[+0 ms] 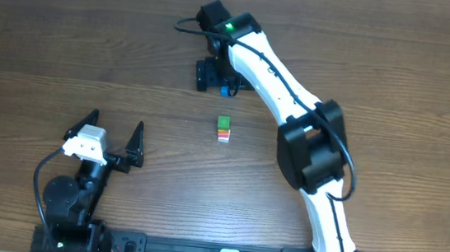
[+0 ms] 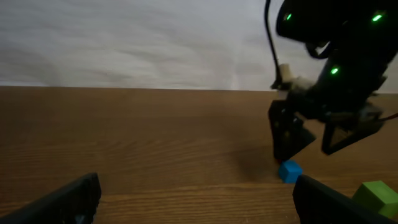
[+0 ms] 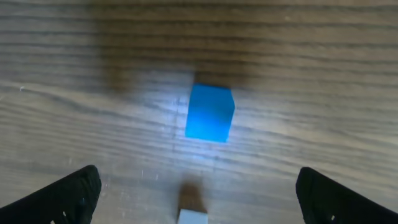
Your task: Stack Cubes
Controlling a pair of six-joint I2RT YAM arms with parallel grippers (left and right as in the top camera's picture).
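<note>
Blue cube (image 3: 210, 113) mid-frame sits skewed under the spread-open right end effector (image 3: 199, 196), so clamping might spin it away.

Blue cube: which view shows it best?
Right wrist view: the blue cube lies large, centred and unobstructed. Left wrist view shows it small and distant; top view shows a blue speck, partly hidden.

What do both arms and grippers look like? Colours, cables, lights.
Right arm: white links, black joints, green light at the wrist, black cable. Left arm: black, white wrist block, looping black cable. Left gripper and right gripper: black pointed fingers.
</note>
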